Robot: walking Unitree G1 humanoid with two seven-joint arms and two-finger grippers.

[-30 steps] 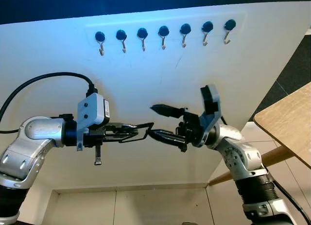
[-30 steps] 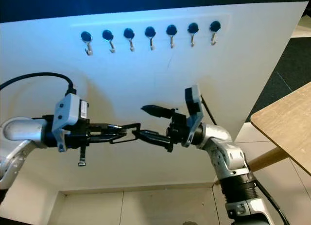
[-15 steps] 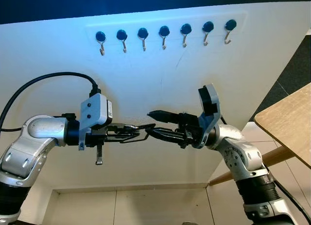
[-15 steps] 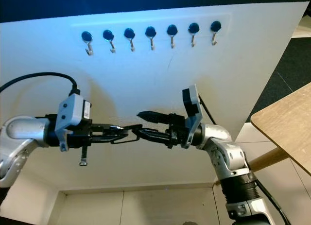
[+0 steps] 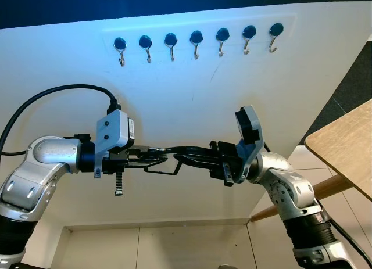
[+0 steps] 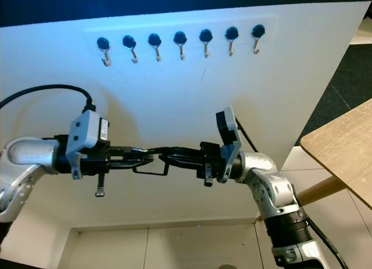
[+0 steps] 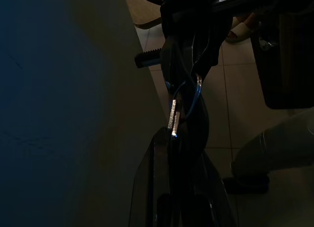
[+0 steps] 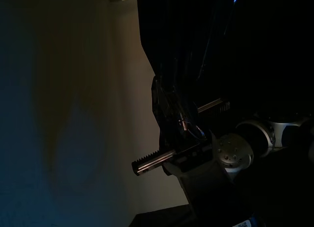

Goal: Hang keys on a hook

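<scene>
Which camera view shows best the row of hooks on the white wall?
The left eye view: all seven hooks appear sharply on the wall above both arms. The right eye view shows them equally complete. In the dark wrist views they cannot be made out.

A domestic interior is indicated by a white wall panel point(image 5: 192, 100) fitted with a row of seven hooks point(image 5: 196, 43), a pale tiled floor point(image 5: 174, 248) below, and the corner of a wooden table point(image 5: 343, 144) at right.
</scene>
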